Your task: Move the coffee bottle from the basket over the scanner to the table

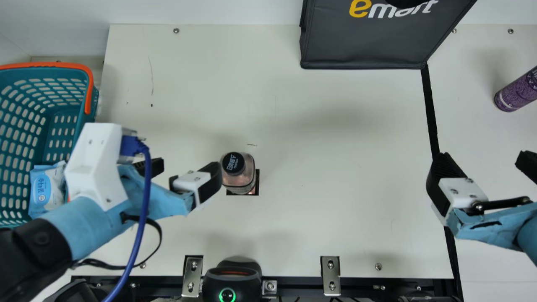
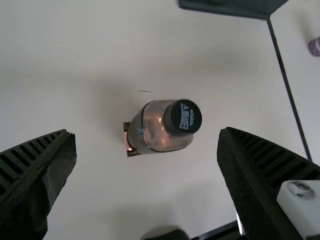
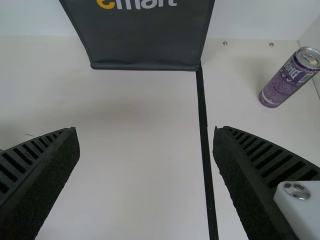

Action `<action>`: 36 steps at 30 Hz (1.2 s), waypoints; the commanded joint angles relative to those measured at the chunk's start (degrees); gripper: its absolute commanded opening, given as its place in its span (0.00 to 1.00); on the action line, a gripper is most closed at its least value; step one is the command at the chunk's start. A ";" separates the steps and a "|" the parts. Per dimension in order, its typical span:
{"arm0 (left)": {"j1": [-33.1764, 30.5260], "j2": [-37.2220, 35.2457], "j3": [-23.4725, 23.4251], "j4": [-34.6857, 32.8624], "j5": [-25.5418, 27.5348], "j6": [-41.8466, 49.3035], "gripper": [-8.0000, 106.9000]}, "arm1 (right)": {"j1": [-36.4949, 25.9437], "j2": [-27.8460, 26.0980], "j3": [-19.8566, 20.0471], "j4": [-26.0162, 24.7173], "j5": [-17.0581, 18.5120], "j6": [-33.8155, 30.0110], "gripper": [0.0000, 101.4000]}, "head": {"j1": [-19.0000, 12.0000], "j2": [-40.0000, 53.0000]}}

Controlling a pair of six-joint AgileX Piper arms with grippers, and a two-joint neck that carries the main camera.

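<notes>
Right of the basket [image 1: 54, 65], the left end effector [image 1: 188, 167] slants above the tabletop [image 1: 335, 147], spread apart, near the upright coffee bottle [image 1: 245, 177]. Farther back stands a dark bag [image 1: 365, 46]; the right end effector [image 1: 482, 161] hangs open, a purple can [image 1: 517, 90] beyond.

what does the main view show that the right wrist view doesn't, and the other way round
Main view alone: the teal basket with the wipes pack in it, and the scanner. The coffee bottle is plain there; a dark sliver at the right wrist view's left edge is too small to name.

Right wrist view alone: the silver top of the purple can.

Both: the dark bag, the can's body, the black strip, the table and the open right claw.
</notes>
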 commanded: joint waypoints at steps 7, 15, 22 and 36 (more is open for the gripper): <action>5.31 -2.34 -1.46 -5.79 6.88 12.80 0.85 | 0.00 0.00 0.00 0.00 0.00 0.00 0.94 | -1.75 0.00; 3.57 -1.58 -4.16 -6.60 10.72 15.61 0.85 | 0.00 0.00 0.00 0.00 -0.11 0.00 0.94 | -1.75 0.00; -4.65 2.29 -7.42 -2.38 11.47 9.66 0.85 | 0.00 0.00 0.00 0.00 -0.11 0.00 0.94 | -1.75 0.00; -19.99 13.63 -13.87 12.17 12.21 -11.99 0.85 | 0.00 0.00 0.00 0.00 -0.11 0.00 0.94 | -1.75 0.00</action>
